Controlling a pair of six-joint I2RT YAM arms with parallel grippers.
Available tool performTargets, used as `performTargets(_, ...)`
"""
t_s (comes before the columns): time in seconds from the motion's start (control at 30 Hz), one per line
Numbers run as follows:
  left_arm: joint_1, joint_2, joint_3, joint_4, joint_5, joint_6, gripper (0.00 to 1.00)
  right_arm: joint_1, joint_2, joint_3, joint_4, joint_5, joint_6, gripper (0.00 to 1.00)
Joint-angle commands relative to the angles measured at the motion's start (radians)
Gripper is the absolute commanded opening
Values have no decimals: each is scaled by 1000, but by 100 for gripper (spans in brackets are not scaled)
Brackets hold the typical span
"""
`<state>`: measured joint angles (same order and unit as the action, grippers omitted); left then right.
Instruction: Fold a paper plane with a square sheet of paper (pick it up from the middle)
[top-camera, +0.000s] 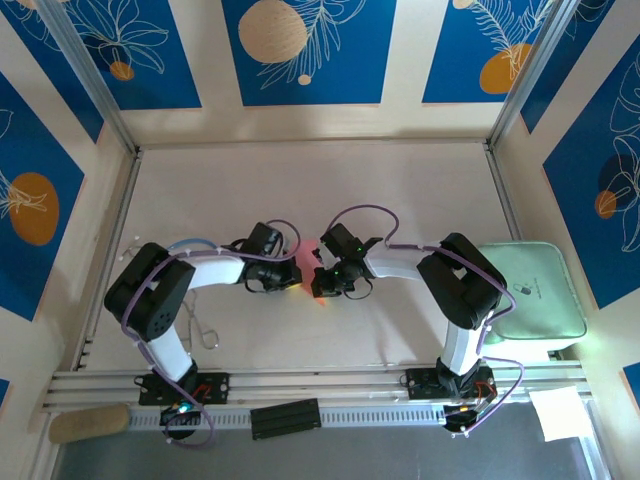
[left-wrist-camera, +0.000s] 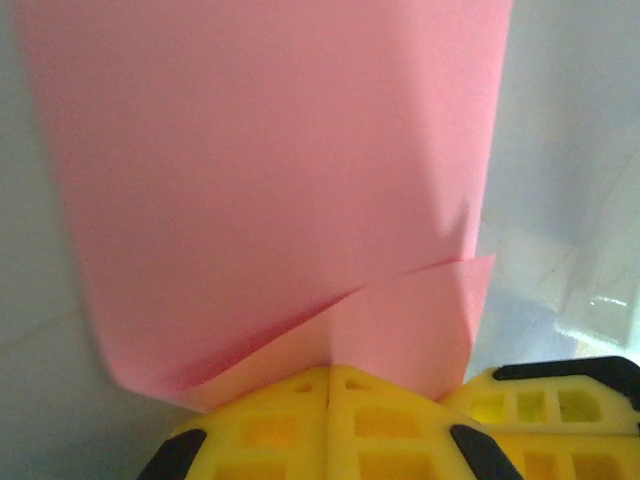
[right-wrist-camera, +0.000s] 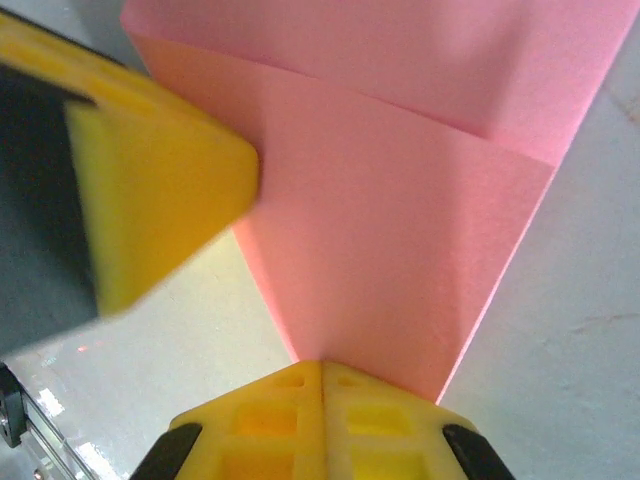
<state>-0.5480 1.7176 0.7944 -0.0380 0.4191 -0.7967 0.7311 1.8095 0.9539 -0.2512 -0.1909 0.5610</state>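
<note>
Backdrop: pale tabletop (top-camera: 300, 190) walled by blue leaf-print panels (top-camera: 305, 50); a green pad (top-camera: 535, 290) lies outboard of the right tool (right-wrist-camera: 322, 365), well apart from it.
Left tool (left-wrist-camera: 330, 372): fingers pressed together, clamped on the near edge of the square sheet of paper (left-wrist-camera: 270, 150).
Right tool: fingers likewise together, pinching a narrowing end of the same sheet.
Where the paper is: between the two tools, which meet tip to tip at the middle of the tabletop; it spreads forward from each tool's fingertips.
Done so far: the sheet is gripped at both ends, and at least one fold is in (a slanted flap edge shows just ahead of the left tool, an overlapping layer further ahead of the right one).
Left to do: probably most of it, since no narrow pointed dart shape can be seen yet.
Hard to make out: from above the paper is only a reddish sliver between the tools. The wrist views crop its far edges, so the full outline, the crease count and whether it touches the tabletop cannot be told.
</note>
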Motion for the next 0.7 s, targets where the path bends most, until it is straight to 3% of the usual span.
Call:
performTargets(0.0,81,23,0,-100,-142,81,4,-10,59,-68,-154,121,-13,0)
performTargets(0.43,163,-73,104,-251,-190,202,4,-13,62,-44,-126,97,18,1)
performTargets(0.67,139,-169,91,-185,-100,119,5,-19,81,26,-105,74,34,1)
